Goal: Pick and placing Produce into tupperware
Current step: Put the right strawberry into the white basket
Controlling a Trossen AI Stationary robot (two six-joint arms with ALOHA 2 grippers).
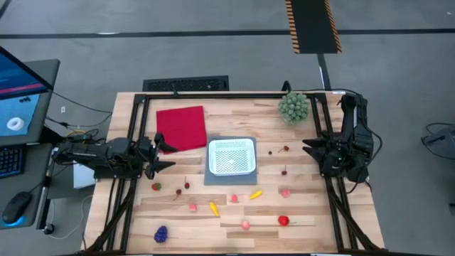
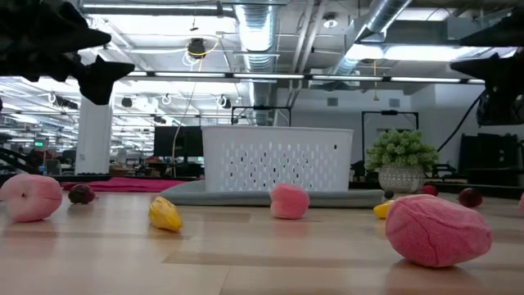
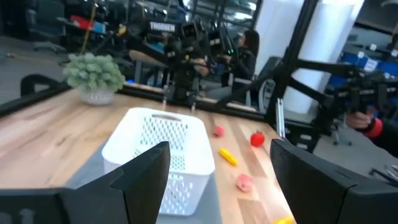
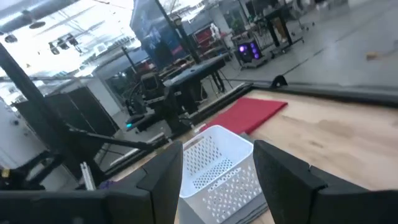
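The white tupperware (image 1: 231,156) stands on a grey mat (image 1: 212,178) at the table's middle, and it shows in the low view (image 2: 277,157) too. Tiny produce lies scattered on the wood near it: a purple grape bunch (image 1: 161,233), a yellow piece (image 1: 213,208), pink pieces (image 1: 285,192) and a red piece (image 1: 284,220). My left gripper (image 1: 165,155) is open and empty at the table's left edge, above the table. My right gripper (image 1: 308,148) is open and empty at the right edge.
A flat red cloth (image 1: 181,128) lies left of the tupperware. A green spiky ball plant (image 1: 293,107) in a pot stands at the far right. Dark frame rails run along the table's left, right and far edges. A monitor and mouse sit off the table's left.
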